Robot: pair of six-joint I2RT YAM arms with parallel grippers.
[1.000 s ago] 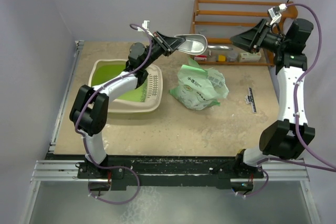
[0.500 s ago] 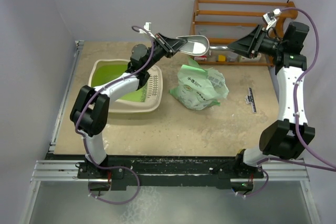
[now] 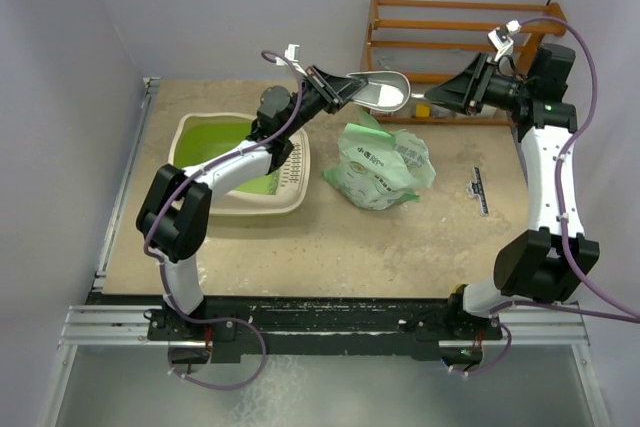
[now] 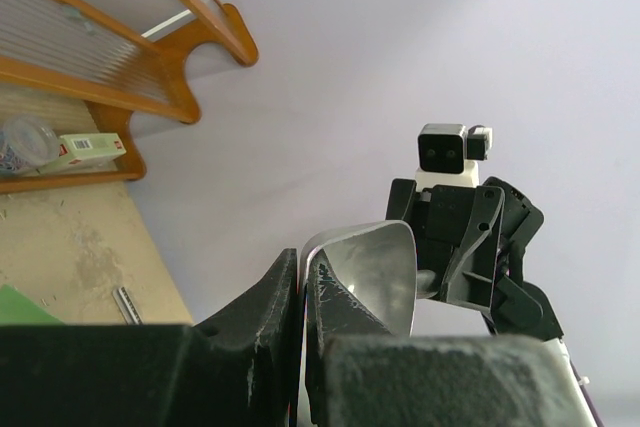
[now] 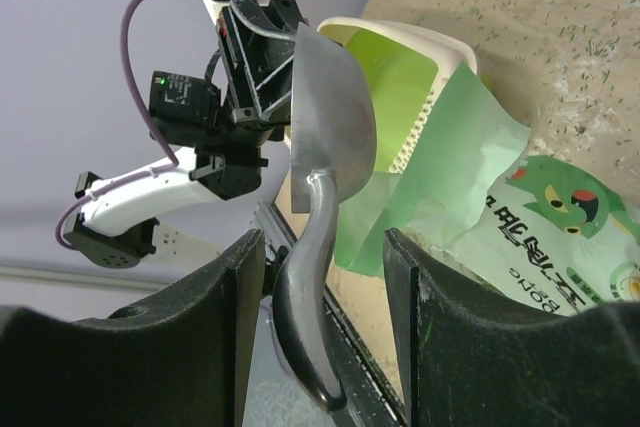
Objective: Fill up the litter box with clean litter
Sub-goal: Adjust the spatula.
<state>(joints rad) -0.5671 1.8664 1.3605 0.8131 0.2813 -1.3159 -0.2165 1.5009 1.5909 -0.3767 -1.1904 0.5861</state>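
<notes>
litter box (image 3: 235,205): sits at 9 o'clock on the worktop (image 3: 330,247), cream rim and lime-green inside, with your left arm crossing over it. Can't tell from here if any pellets are in it yet.

how it handles: looks like stiff, light plastic that'd probably slide if bumped. You shouldn't need to grab it; if you did, I'd go for the rim.

litter: no pile of it in sight, so I'd guess it's inside the bag (image 3: 385,169) at 3 o'clock of the box. It's loose granules, so you can't pinch it and it'll spill off anything tilted. It has to ride in the scoop (image 3: 380,92).

scoop: metal, up in the air at 12 o'clock of the bag, and the bowl looks empty. The smooth handle could be slippery, so take it mid-handle.

left pincer (image 3: 342,90): fingers together, clamped on the rim of the scoop's bowl.

right pincer (image 3: 430,99): fingers apart, one on each side of the scoop handle with gaps showing, so no grip yet. Looks like a handover to me.

watch out: the bag is soft and floppy, so its mouth may fold shut when you dig in.

behind it all: wooden rack (image 3: 450,22) at 1 o'clock.
</notes>
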